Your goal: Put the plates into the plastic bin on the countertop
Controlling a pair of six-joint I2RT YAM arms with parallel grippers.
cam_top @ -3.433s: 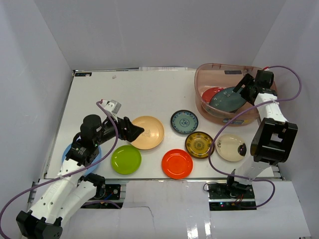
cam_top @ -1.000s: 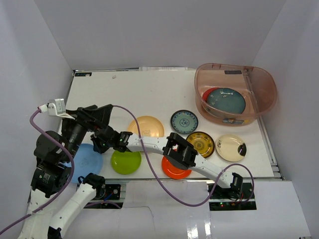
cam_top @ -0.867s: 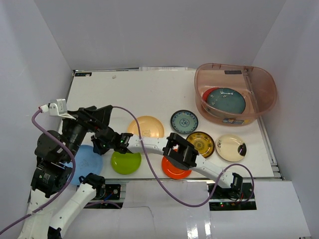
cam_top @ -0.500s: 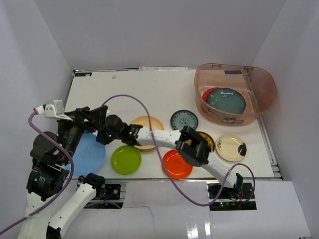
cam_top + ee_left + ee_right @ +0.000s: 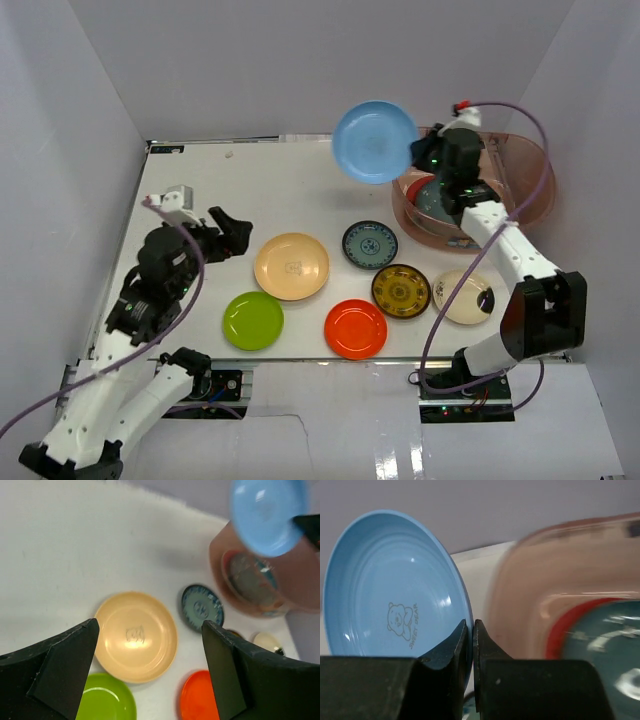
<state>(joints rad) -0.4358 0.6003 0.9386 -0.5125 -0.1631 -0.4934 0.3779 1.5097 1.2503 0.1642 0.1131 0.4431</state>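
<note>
Top external: your right gripper (image 5: 415, 158) has brought the round light-blue plate (image 5: 372, 141) beside the translucent pinkish bin (image 5: 537, 205); release next.
Grip: clamped on plate; left gripper (image 5: 236, 233) apart.

The left arm (image 5: 112, 385) and right arm (image 5: 505, 240) have white shells and black joints; each trails a purple cable (image 5: 200, 265). The left gripper (image 5: 150, 625) has broad matte-black wedge fingers (image 5: 60, 670); the right gripper (image 5: 471, 623) has the same.

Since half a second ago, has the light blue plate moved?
Yes. The light blue plate left the countertop beside the lime green plate; the right gripper holds it up by the plastic bin.
</note>
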